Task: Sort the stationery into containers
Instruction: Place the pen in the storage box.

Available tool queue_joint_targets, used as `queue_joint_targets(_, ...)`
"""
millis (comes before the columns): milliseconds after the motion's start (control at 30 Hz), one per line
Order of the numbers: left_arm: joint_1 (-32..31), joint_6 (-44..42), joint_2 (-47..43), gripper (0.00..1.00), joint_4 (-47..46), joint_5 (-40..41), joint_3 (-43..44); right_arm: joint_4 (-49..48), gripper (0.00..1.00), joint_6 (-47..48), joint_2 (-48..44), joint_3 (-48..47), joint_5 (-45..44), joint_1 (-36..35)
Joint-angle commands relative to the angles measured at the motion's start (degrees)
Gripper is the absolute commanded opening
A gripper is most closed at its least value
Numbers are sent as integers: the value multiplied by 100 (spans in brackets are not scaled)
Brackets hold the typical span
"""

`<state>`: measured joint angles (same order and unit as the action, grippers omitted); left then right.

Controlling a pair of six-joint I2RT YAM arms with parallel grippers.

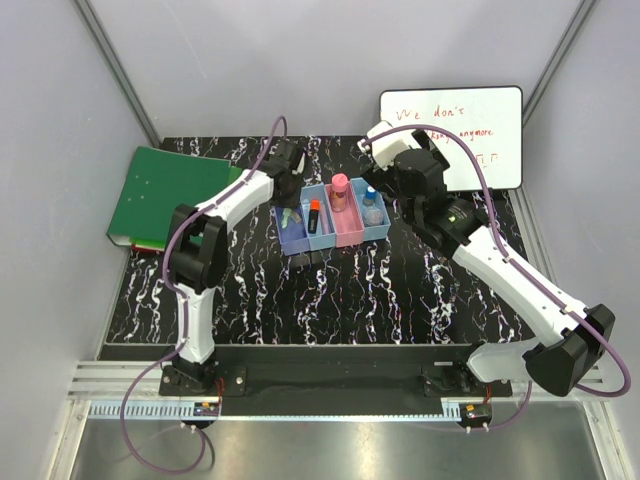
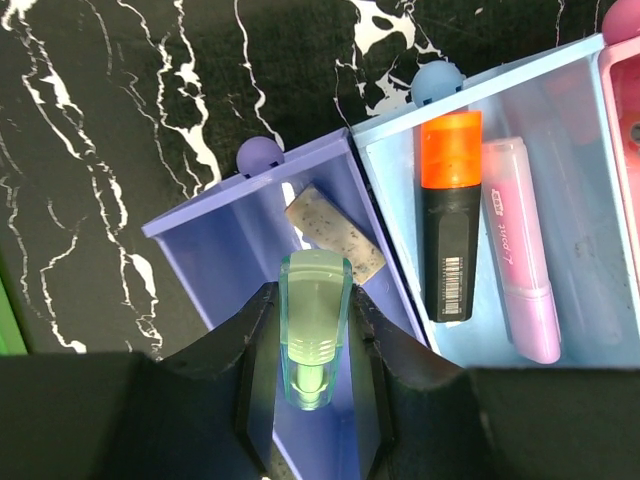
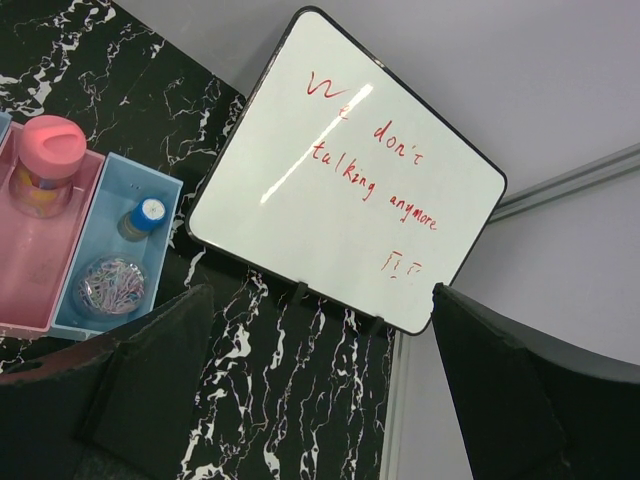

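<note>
Now the left claw (image 2: 313, 300) is closed on the sides of the green correction tape, a light, stiff and probably slippery plastic dispenser, over the blue bin (image 2: 200, 250) with the eraser (image 2: 335, 232), while the right claw (image 3: 320, 300) stands wide open and empty.

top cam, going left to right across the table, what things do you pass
green binder → orange-capped black marker → pink-capped tube → blue-capped bottle → whiteboard
</note>
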<state>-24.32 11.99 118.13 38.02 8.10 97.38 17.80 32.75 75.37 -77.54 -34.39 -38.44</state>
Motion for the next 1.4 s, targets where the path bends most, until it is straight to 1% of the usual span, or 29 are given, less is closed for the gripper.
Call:
queue_joint_targets(0,15,128,79,0,-172,-98,114,-233,98,12,-172,-69,55,20)
queue_joint_targets(67,15,128,79,0,-172,-115,114,-233,98,21,-172,-60,55,20)
queue_joint_targets(133,15,128,114,12,-172,-168,105,-233,98,29,-172,-60,47,20)
queue_joint_targets(167,15,128,114,15,-172,-212,105,-233,98,29,-172,-68,47,20)
queue_joint_targets(267,15,128,132,17,-172,-256,105,-216,98,29,-172,-68,55,20)
queue_joint_targets(300,15,120,114,31,-181,-256,105,-224,99,29,-172,-60,38,29)
queue_joint_targets(333,15,111,105,36,-172,-256,97,-225,99,38,-172,-51,47,20)
queue_joint_targets(367,15,93,88,39,-190,-256,97,-225,99,38,-172,-51,38,20)
queue_joint_targets(467,15,67,27,66,-216,-239,97,-233,100,64,-198,10,64,29)
queue_joint_targets(500,15,67,18,70,-225,-247,79,-233,100,65,-198,28,82,29)
queue_joint_targets(533,15,58,0,79,-234,-273,79,-225,100,91,-198,46,90,20)
queue_joint_targets(567,15,32,-9,84,-234,-282,79,-225,100,100,-207,63,117,29)
queue_joint_targets(633,15,14,-79,99,-234,-256,97,-225,100,91,-242,63,152,20)
queue_joint_targets(800,23,-284,-570,99,-225,-186,9,-119,100,38,-339,20,292,20)
queue_joint_targets(933,41,-618,-1465,99,-207,-80,-298,56,100,-58,-427,-51,433,29)
queue_joint_targets(1000,50,-776,-1713,99,-181,-106,-588,135,100,-120,-436,-112,398,20)
queue_joint_targets(1067,50,-864,-2063,99,-120,-203,-868,249,100,-146,-436,-200,424,20)
queue_joint_targets(1233,50,-1005,-2846,99,-102,-484,-1248,434,100,-208,-453,-306,583,20)
queue_joint_targets(1300,50,-1163,-3267,99,-93,-476,-1379,583,100,-190,-480,-315,644,20)
queue_joint_targets(1367,50,-1522,-3619,99,-93,-336,-1502,741,100,-313,-550,-376,644,20)
